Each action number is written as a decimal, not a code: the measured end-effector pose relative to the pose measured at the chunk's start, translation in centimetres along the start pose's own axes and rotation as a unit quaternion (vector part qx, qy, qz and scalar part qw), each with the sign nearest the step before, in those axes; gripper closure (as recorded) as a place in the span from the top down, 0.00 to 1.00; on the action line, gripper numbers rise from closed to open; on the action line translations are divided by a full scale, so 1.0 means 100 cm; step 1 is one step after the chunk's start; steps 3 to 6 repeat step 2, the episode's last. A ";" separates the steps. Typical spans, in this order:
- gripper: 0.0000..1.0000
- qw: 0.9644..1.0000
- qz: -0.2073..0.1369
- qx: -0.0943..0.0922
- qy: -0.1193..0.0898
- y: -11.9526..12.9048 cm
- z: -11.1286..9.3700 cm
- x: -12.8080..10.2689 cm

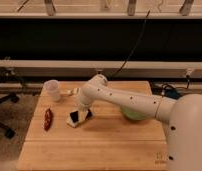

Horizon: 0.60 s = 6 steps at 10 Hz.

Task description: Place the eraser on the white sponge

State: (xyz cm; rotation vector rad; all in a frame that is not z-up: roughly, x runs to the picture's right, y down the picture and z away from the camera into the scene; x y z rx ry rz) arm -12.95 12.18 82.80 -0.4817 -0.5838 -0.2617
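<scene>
The small black patches at the left middle are parts of my open gripper, above the wooden table. The cream-white part just under them is also part of my gripper. My gripper [84,112] is at the end of the white arm, touching nothing. The gripper's fingers show below the arm's end.
A white cup [52,89] stands at the back left with a small pale object [69,93] beside it. A dark red chili-shaped thing [48,119] lies left of the gripper. A green bowl [133,115] sits partly behind the arm. The table's edge [29,145] is at the left.
</scene>
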 end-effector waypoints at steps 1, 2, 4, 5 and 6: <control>0.80 1.000 -0.001 -0.001 0.000 -0.001 -0.003 -0.001; 0.80 1.000 -0.002 -0.002 0.001 -0.001 -0.002 0.001; 0.80 1.000 -0.002 -0.002 0.001 -0.001 -0.002 0.001; 0.80 1.000 -0.002 -0.002 0.001 -0.001 -0.002 0.001; 0.80 1.000 -0.002 -0.002 0.001 -0.001 -0.002 0.001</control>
